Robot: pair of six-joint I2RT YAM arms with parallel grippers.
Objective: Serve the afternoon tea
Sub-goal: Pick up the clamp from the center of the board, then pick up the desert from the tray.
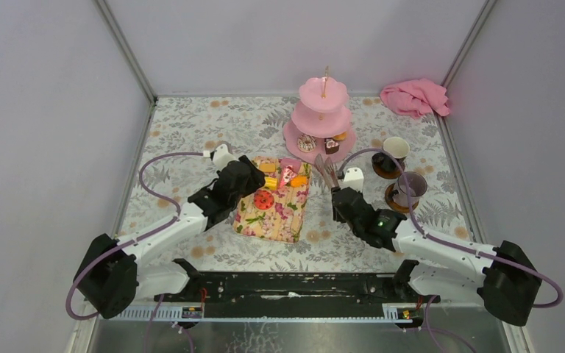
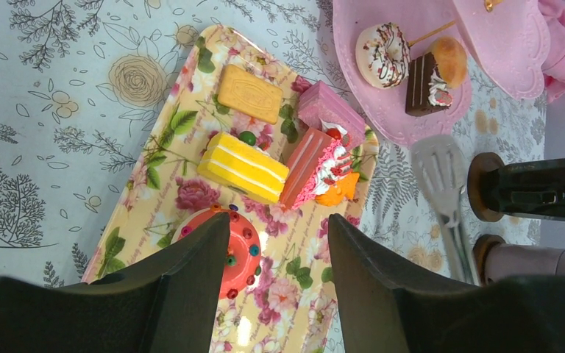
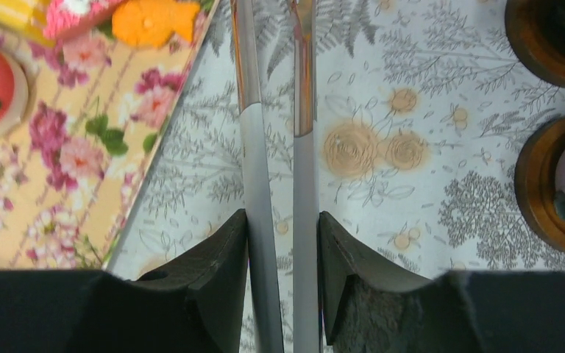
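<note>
Above the tray [image 1: 278, 220] left jaws gape empty; beside it, right jaws clamp tongs [image 3: 254, 147].

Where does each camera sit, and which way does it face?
Top external: above and behind the robot, looking down at the table; left gripper and right gripper both show.
Left wrist: above the floral tray, facing down at the yellow cake; its open fingers show.
Right wrist: low over the table, facing along the tongs clamped in its fingers.
Shared: both wrist views show the red cake and the floral tray.
</note>
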